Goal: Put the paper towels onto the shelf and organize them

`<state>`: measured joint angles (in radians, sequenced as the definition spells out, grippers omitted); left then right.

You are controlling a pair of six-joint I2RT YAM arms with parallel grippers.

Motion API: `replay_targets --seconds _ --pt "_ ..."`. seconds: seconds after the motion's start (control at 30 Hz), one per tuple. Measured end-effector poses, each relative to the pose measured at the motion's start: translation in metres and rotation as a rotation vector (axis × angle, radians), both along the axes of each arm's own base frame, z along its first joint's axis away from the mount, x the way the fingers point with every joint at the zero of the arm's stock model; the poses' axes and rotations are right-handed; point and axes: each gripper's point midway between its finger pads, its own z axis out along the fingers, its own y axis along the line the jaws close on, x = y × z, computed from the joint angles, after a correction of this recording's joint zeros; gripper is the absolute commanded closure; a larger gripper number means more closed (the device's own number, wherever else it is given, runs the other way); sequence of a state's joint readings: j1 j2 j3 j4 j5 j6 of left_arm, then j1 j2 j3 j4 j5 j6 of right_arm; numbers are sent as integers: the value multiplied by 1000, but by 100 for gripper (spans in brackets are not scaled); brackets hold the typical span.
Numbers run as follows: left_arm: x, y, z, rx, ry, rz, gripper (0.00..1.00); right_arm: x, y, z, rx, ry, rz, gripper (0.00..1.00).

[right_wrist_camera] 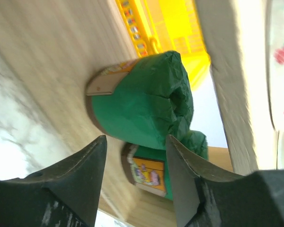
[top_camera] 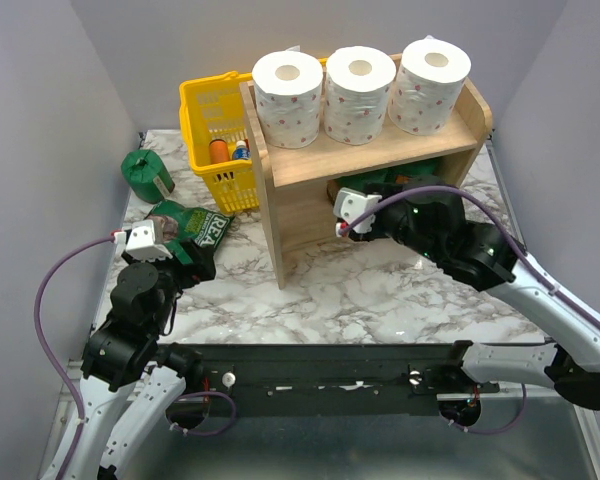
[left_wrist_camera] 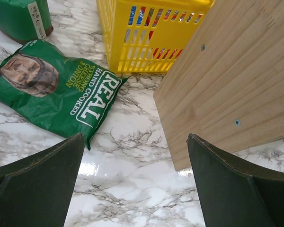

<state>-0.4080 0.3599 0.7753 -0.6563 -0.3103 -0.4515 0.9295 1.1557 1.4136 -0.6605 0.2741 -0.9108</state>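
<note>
Top: three white rolls (top_camera: 360, 95) (pink-dotted, upright) stand in a row on the shelf (top_camera: 280, 215) top tier. One green roll (top_camera: 145, 172) sits at the bench (top_camera: 380, 290) far-left corner.

Left wrist: left pincer (left_wrist_camera: 136, 139) spread wide, empty, near the shelf's side wall.

Right wrist: right pincer (right_wrist_camera: 136, 138) parted, pinching nothing. Two green rolls (right_wrist_camera: 142, 104) lie in the lower tier just past its tips.

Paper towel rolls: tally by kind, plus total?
White dotted rolls, on top of the shelf: 3
Green-wrapped rolls, two on the lower tier, one left of the yellow basket: 3
Total: 6
</note>
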Motion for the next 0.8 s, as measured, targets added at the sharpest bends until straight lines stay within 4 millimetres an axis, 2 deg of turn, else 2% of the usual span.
replay_targets --seconds 0.17,0.33,0.4,0.43,0.53,0.63,0.67,0.8 --pt "3 0 -5 -3 31 19 1 -38 0 -4 212 122 71 33" --pt "18 -6 -3 -22 107 47 1 -76 6 -30 434 353 89 32" --pt "29 -8 6 -22 125 69 1 -84 7 -43 488 438 64 18" --pt "35 -8 10 -18 129 81 1 -89 7 -51 518 482 48 0" --pt "62 -3 35 -10 124 145 1 -99 4 -65 578 561 11 0" --pt "95 19 50 2 134 250 1 -108 -2 -64 644 579 13 0" --pt "109 35 52 5 145 308 1 -110 -5 -60 672 574 18 0" --pt "140 77 47 50 201 430 2 -120 -16 -36 801 543 48 0"
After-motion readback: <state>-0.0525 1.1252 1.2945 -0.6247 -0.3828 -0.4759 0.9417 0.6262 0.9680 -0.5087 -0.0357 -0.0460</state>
